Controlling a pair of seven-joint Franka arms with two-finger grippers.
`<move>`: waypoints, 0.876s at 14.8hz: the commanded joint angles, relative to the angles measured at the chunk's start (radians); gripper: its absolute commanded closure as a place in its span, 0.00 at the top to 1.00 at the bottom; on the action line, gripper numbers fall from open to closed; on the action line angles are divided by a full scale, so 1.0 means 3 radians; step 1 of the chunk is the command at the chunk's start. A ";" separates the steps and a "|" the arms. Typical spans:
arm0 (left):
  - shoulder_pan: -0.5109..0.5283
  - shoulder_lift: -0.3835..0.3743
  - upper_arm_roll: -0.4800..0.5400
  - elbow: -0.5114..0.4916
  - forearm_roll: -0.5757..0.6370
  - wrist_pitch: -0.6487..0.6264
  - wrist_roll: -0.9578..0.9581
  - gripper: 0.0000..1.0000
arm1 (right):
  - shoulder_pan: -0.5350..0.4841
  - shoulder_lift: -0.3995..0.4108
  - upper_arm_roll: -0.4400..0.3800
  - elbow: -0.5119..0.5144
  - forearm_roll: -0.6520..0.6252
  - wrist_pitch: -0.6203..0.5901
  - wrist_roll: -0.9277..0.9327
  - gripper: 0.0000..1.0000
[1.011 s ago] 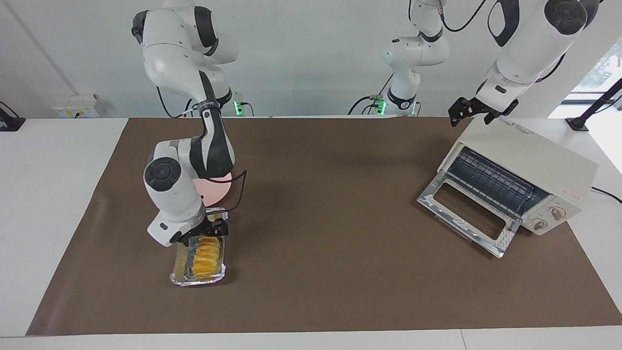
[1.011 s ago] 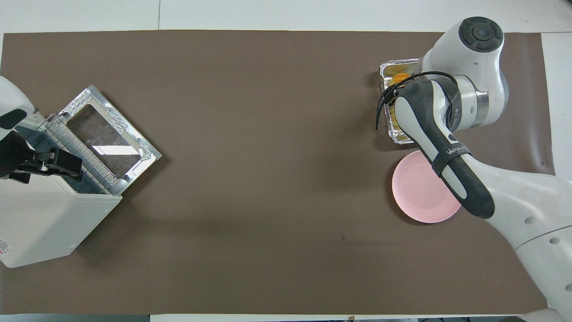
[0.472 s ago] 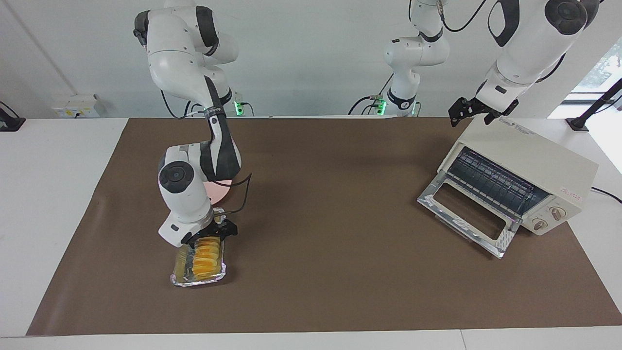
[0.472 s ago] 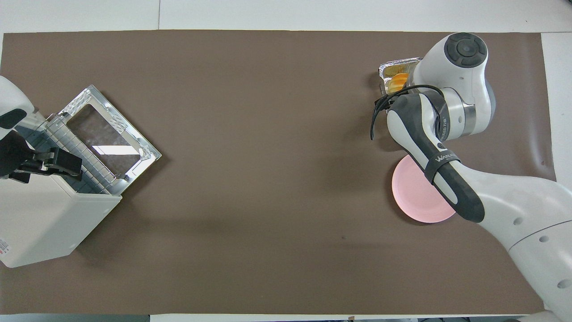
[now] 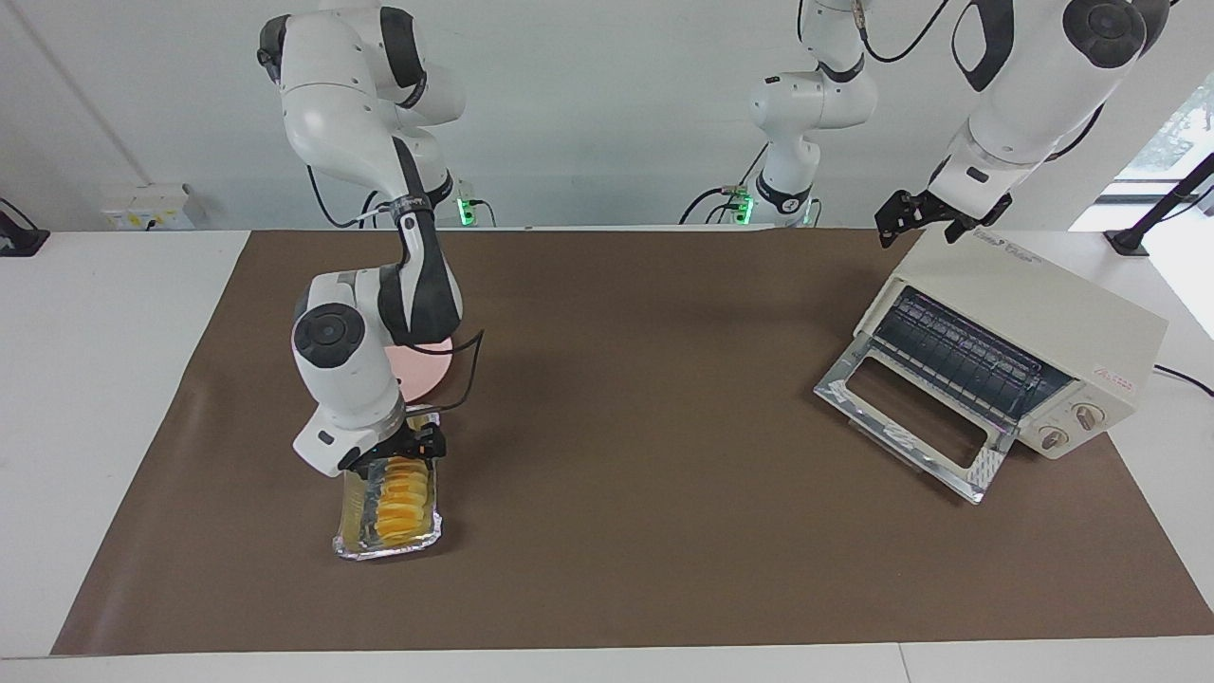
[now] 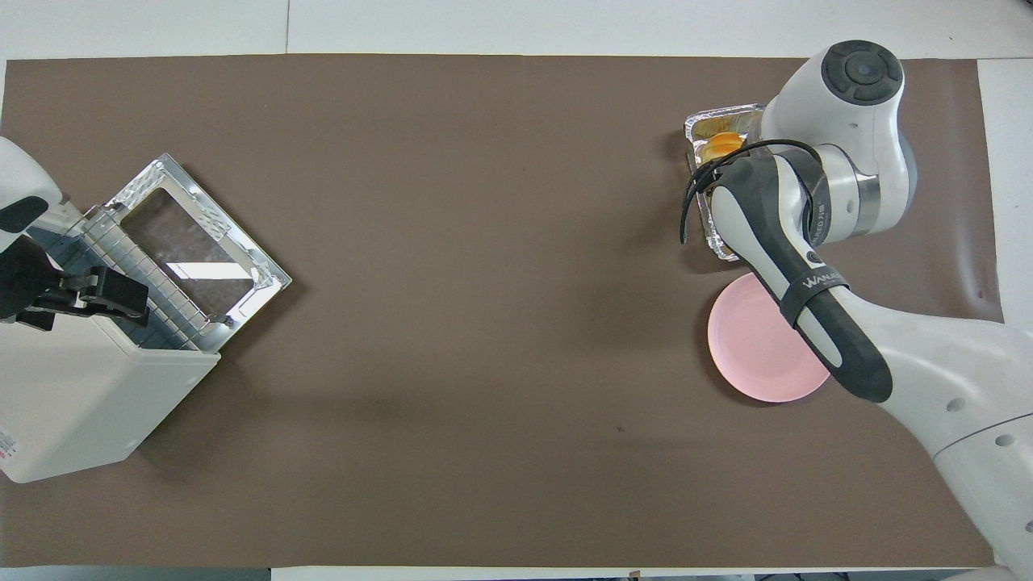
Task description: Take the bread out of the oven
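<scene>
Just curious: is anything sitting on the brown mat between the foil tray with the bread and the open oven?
Nothing: both views show bare brown mat between the foil tray and the oven.

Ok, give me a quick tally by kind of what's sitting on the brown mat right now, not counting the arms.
Oven: 1
Bread: 1
Foil tray: 1
Pink plate: 1
Total: 4

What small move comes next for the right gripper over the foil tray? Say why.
Probably lower the right gripper onto the bread and close. It sits low over the bread's nearer end, and the bread lies in the foil tray beside the pink plate. The oven is open with a bare rack; the left gripper waits above it.
</scene>
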 commanded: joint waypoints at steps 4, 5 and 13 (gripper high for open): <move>0.0007 -0.0055 0.0009 -0.0032 0.0005 0.0033 -0.0008 1.00 | -0.0060 -0.0002 0.0036 -0.0033 -0.0107 0.0059 0.0041 1.00; 0.0007 -0.0055 0.0009 -0.0032 0.0005 0.0033 -0.0008 1.00 | -0.0060 0.0003 0.0036 -0.0079 -0.0107 0.0146 0.0041 1.00; 0.0007 -0.0055 0.0003 -0.0032 0.0005 0.0033 -0.0008 1.00 | -0.0060 -0.0028 0.0031 -0.0355 -0.0107 0.0484 0.0020 0.73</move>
